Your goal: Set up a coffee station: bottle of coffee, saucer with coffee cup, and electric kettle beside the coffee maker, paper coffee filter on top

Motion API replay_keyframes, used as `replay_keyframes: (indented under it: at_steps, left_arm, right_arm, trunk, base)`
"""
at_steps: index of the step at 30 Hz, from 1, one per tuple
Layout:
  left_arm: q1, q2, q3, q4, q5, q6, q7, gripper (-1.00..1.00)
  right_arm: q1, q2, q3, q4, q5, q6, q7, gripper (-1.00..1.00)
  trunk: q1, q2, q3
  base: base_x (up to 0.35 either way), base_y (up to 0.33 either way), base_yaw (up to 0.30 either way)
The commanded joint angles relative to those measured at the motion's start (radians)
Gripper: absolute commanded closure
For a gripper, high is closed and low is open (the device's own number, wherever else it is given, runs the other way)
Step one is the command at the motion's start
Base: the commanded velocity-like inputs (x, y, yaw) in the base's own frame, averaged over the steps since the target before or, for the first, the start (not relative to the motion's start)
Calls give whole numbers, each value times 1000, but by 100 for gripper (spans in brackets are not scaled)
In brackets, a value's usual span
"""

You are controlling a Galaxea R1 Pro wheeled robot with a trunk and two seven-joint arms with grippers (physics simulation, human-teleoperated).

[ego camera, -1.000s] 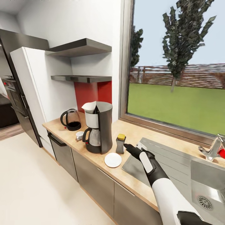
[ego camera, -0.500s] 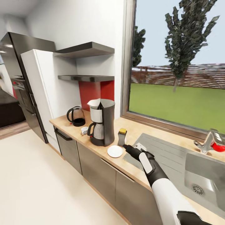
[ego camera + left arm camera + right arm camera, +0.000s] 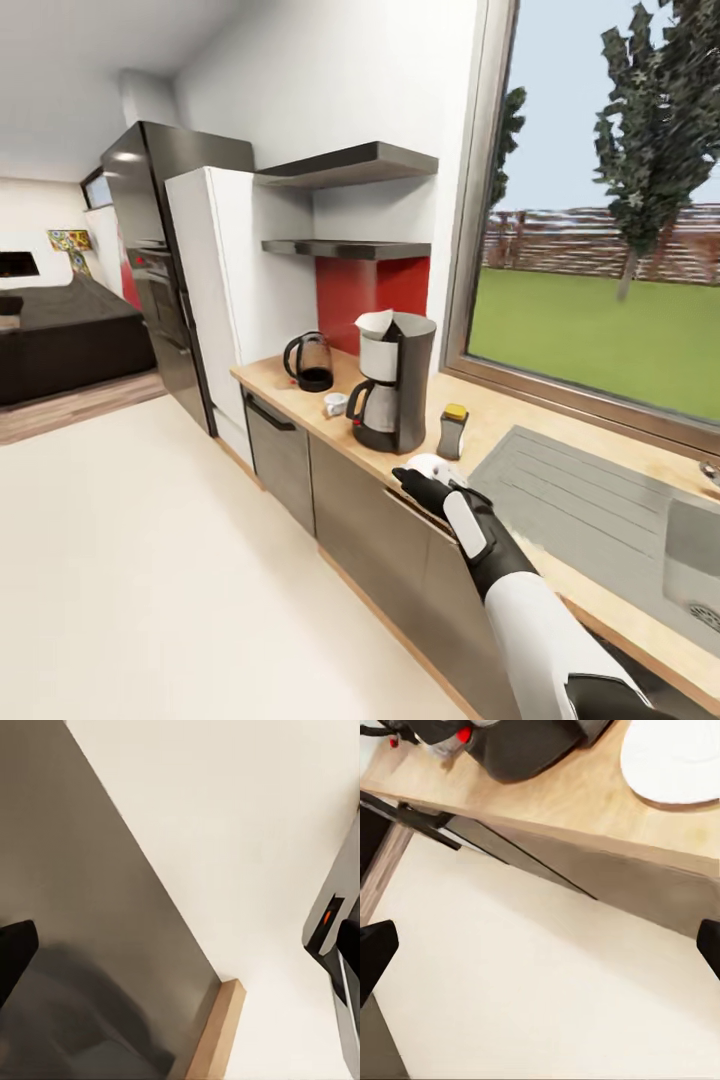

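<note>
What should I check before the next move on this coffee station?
1. Paper filter on top of the coffee maker: ok.
2. Bottle of coffee on the countertop beside the coffee maker: ok.
3. Electric kettle on the countertop near the coffee maker: ok.
4. Saucer on the countertop near the coffee maker's base: ok.
5. Coffee cup on the saucer: not ok. It stands on the countertop between kettle and coffee maker.
6. Right gripper free to pick: ok. Its fingers are spread with nothing between them.
</note>
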Motion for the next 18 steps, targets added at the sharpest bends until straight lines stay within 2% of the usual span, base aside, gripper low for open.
replay_keyframes:
  at_steps: [1, 5, 7, 8, 9, 10, 12, 16, 17, 18]
  left_arm:
    - [1, -1, 1, -5, 9, 7, 2, -100]
    - [1, -3, 0, -7, 10, -30, 2, -100]
    - [1, -4, 0, -7, 10, -78, 1, -100]
    - [1, -4, 1, -6, 11, -111, 1, -100]
    - [1, -4, 1, -6, 11, -116, 1, -100]
    - [1, -5, 1, -6, 11, -126, 1, -100]
    - [1, -5, 1, -5, 12, -132, 1, -100]
    - [1, -7, 3, -2, 12, -136, 1, -100]
    - [1, -10, 4, 1, 12, -138, 1, -100]
    - [1, -12, 4, 2, 12, -138, 1, -100]
  right_arm:
    - [0, 1, -3, 2, -10, 5, -6, -100]
    - [0, 1, -2, 32, -10, 5, -4, -100]
    - [0, 1, -1, 52, -10, 5, 2, -100]
    - [0, 1, 0, 113, -6, 5, 58, -100]
    - [0, 1, 1, 135, -4, 4, 77, -100]
    - [0, 1, 1, 202, 4, 3, 121, -100]
    - [0, 1, 6, 291, 30, 2, 151, -100]
    - [0, 1, 61, 432, 110, -9, 169, -100]
    - [2, 1, 76, 556, 158, -84, 170, -100]
    - [5, 1, 78, 589, 178, -119, 168, -100]
  trunk:
    - [0, -1, 0]
    - [0, -1, 0]
    - [0, -1, 0]
    - [0, -1, 0]
    - [0, -1, 0]
    - [0, -1, 0]
    - [0, -1, 0]
    - [0, -1, 0]
    - [0, -1, 0]
    - [0, -1, 0]
  base:
    - [-19, 300, 275]
    - [-7, 169, 275]
    - [-2, 47, 275]
    - [-1, 15, 275]
    - [0, 12, 275]
    - [0, 6, 275]
    - [0, 3, 275]
    - [0, 1, 275]
    - [0, 0, 275]
    - [0, 0, 275]
